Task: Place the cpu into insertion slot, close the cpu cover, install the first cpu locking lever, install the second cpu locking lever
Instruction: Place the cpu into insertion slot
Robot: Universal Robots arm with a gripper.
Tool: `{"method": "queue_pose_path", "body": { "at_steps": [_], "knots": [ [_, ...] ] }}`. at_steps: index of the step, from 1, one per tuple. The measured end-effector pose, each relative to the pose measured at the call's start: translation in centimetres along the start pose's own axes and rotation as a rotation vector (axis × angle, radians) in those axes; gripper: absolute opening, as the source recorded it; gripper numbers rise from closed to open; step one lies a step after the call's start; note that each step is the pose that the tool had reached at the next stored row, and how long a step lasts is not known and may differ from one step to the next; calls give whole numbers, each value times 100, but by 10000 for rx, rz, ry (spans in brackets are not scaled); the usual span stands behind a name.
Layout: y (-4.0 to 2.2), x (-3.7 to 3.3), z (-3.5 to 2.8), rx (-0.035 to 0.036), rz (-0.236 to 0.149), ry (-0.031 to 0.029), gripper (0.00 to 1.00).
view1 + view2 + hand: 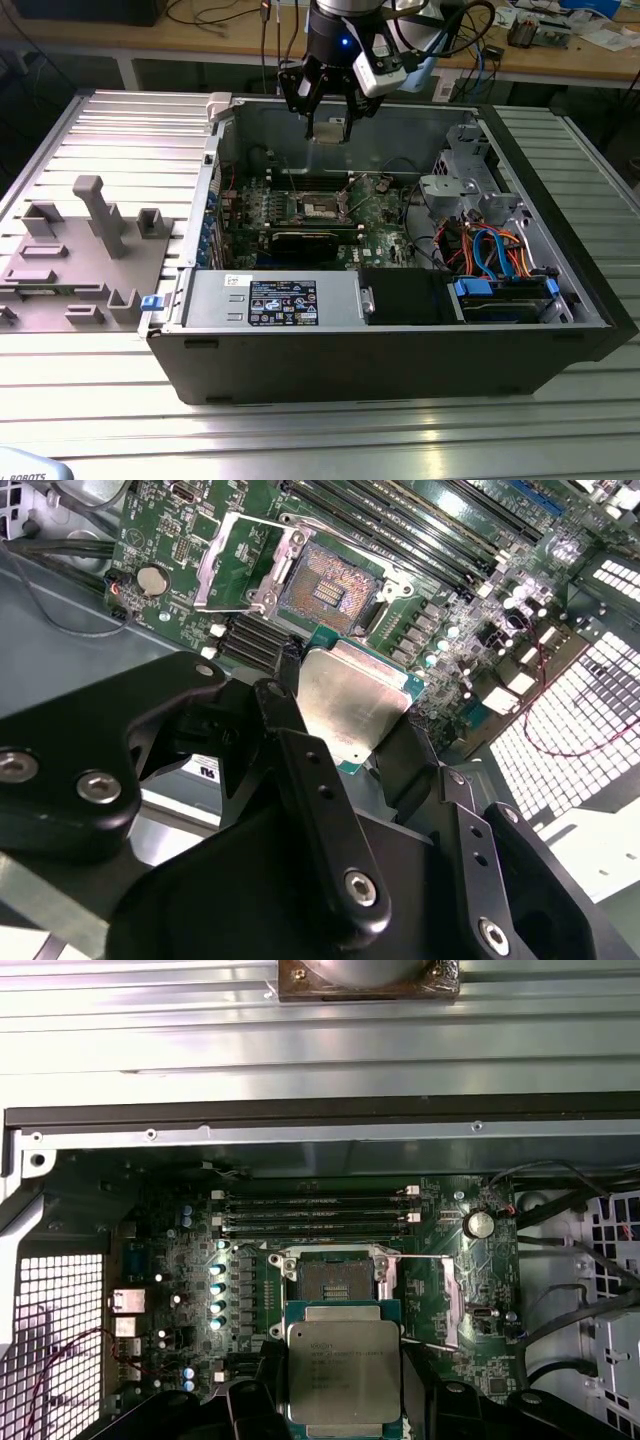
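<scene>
Carrying the small flat square cpu with the dull silver-grey metal top (350,705), clamped by two opposite edges in the black two-fingered hand (328,125), about level with the rim of the open dark grey metal computer case (400,350) on the ribbed aluminium table (110,120). Closed on the chip and on nothing else, with the black fingers (300,760) pressing its sides and the metal top turned toward the wrist cameras. Poised over the green circuit board (195,1255), well apart from the small dark square insertion slot with the shiny silver rim (330,1278). Showing, in both wrist views, a bare socket with the thin silver metal square-frame cpu cover (228,565) swung open to one side of it.

Judged to be the carrying-in part of the first step, with no chip seated and with the cover and both locking levers not yet closed. Likely best done by bringing the chip squarely over the socket before lowering, matching its edges to the silver rim and its orientation to the socket. Worth holding it flat all the way down, since a tilted landing could bend the fine contacts inside. Worth steering clear of the opened cover frame and of the long narrow black memory slots (310,1215) just beside the socket. Probably wise to release only once the chip sits level within the rim, with no downward force.
</scene>
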State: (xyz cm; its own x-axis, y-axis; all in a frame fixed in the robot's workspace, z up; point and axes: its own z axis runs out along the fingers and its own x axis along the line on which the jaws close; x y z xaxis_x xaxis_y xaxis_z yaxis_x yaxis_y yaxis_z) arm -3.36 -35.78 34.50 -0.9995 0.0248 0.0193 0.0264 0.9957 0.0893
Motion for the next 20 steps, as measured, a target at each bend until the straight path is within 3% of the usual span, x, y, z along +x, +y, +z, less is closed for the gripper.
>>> {"method": "queue_pose_path", "body": {
  "at_steps": [20],
  "knots": [
    [-4, -1, 44, 3, 0, 0, 55]
  ]
}}
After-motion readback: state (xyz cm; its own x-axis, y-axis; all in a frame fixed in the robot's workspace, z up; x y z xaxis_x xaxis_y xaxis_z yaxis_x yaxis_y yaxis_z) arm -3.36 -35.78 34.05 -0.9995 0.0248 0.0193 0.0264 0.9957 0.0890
